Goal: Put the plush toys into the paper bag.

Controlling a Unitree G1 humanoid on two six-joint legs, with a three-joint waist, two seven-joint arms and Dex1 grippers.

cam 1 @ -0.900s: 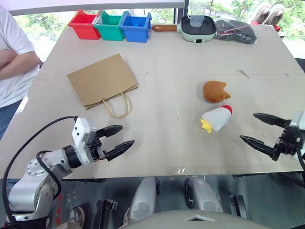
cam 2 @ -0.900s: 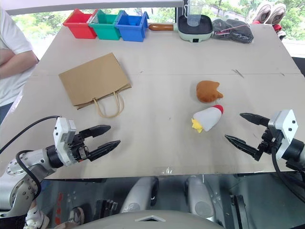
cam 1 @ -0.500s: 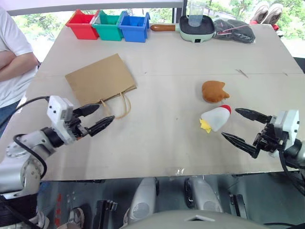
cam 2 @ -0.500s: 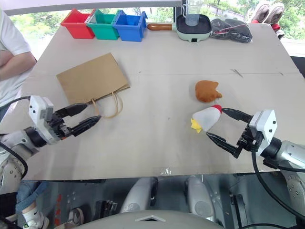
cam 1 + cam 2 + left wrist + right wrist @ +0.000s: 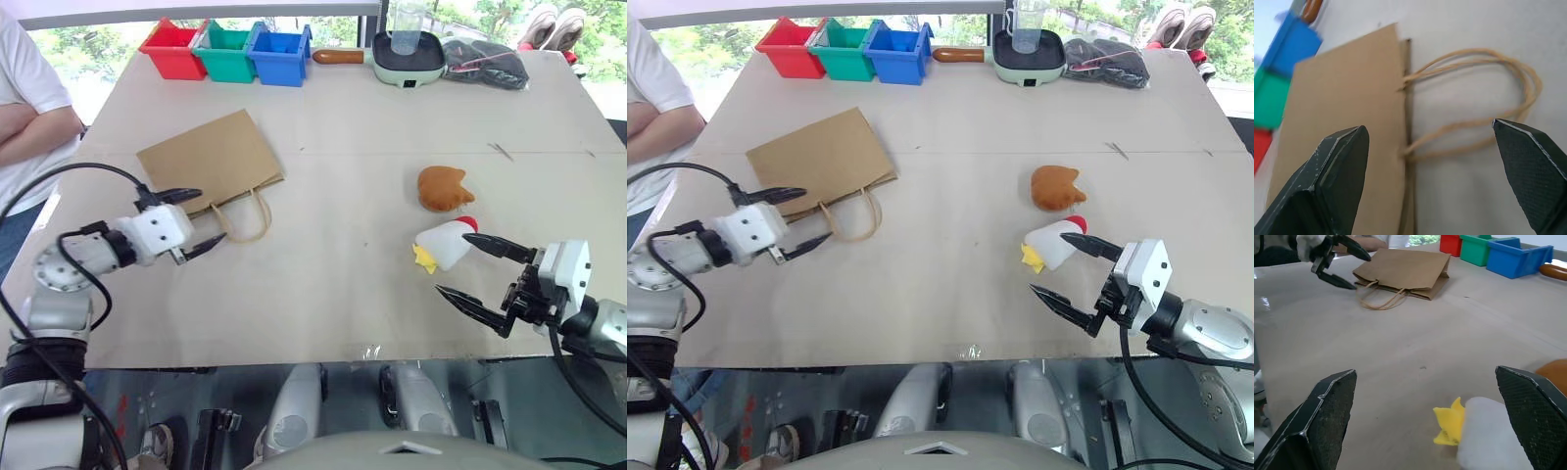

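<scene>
I am reaching with both arms over the pale table point(image 5: 333, 294), where the brown paper bag point(image 5: 211, 162) is lying flat on my left side, its two cord handles point(image 5: 243, 217) trailing toward me. My left gripper point(image 5: 191, 221) is hovering at the bag's near edge beside those handles, its two black fingers spread apart and clamped on nothing; the wrist camera is showing the bag's mouth and the handle loops between the fingers. On my right, the white chicken-like plush toy point(image 5: 446, 244), red on top with yellow bits, is lying on its side, and the orange-brown plush toy point(image 5: 441, 188) is sitting just beyond it, close but apart. My right gripper point(image 5: 472, 269) is pointing at the white toy with its fingers standing wide open, one tip just beside the toy's red end, gripping nothing. Red, green and blue bins point(image 5: 227, 52) are lining the far edge beside a small pan point(image 5: 407, 54). A person's arm point(image 5: 34, 127) is resting at the table's left side.
</scene>
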